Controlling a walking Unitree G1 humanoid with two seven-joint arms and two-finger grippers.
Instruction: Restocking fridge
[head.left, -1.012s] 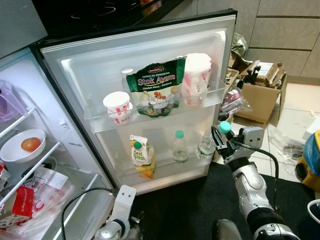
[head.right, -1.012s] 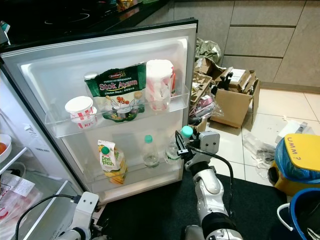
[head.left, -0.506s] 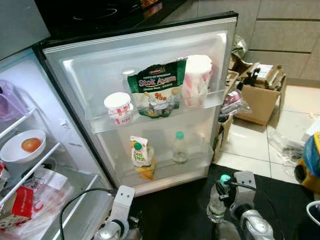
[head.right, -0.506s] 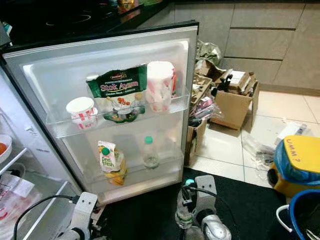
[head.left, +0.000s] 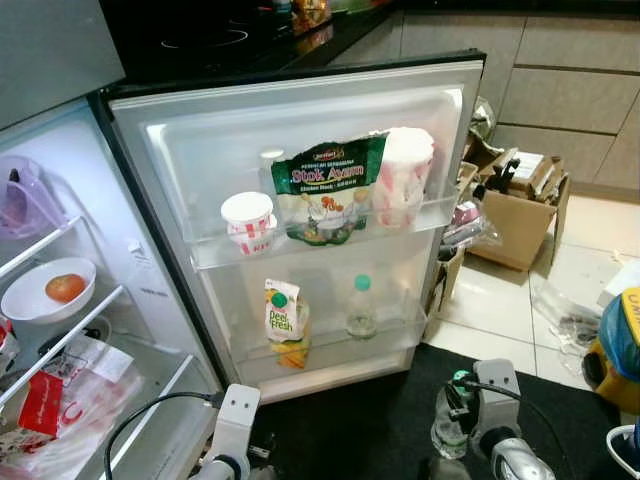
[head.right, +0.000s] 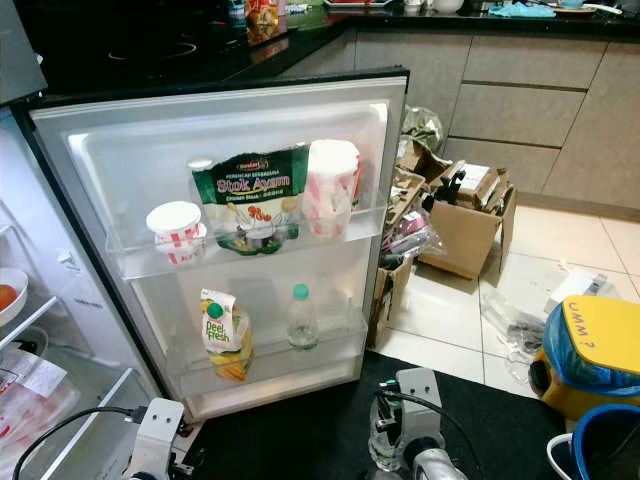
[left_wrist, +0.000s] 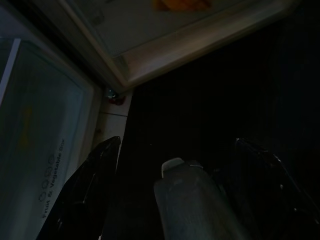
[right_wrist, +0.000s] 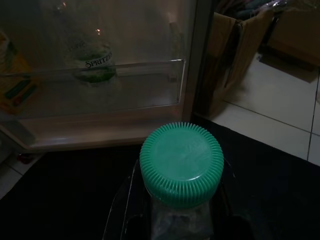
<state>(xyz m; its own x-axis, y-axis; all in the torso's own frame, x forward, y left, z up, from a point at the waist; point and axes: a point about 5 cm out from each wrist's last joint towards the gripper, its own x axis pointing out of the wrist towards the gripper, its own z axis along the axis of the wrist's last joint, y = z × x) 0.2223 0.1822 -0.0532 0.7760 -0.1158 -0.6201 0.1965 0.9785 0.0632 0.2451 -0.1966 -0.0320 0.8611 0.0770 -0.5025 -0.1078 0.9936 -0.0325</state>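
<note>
My right gripper (head.left: 458, 410) hangs low over the black mat, shut on a clear water bottle (head.left: 446, 437) with a green cap (right_wrist: 181, 162). It is in front of the open fridge door (head.left: 300, 130) and below its right end. The door's lower shelf (head.left: 330, 345) holds a juice carton (head.left: 282, 312) and another green-capped bottle (head.left: 361, 310); the shelf's right part is bare. My left arm (head.left: 232, 440) hangs idle by the fridge's bottom drawer. Its gripper (left_wrist: 177, 142) is open over the mat, and a pale grey object (left_wrist: 195, 200) shows between the fingers.
The upper door shelf carries red-and-white cups (head.left: 247, 220), a green Stok Ayam bag (head.left: 325, 190) and a pink-white roll (head.left: 403, 178). Inside the fridge a bowl (head.left: 30, 310) holds an orange fruit. Cardboard boxes (head.left: 515, 200) and a yellow-blue bin (head.right: 590, 340) stand to the right.
My right gripper has dropped from the right end of the lower door shelf to just above the mat, still holding the bottle. The camera has tilted up slightly.
</note>
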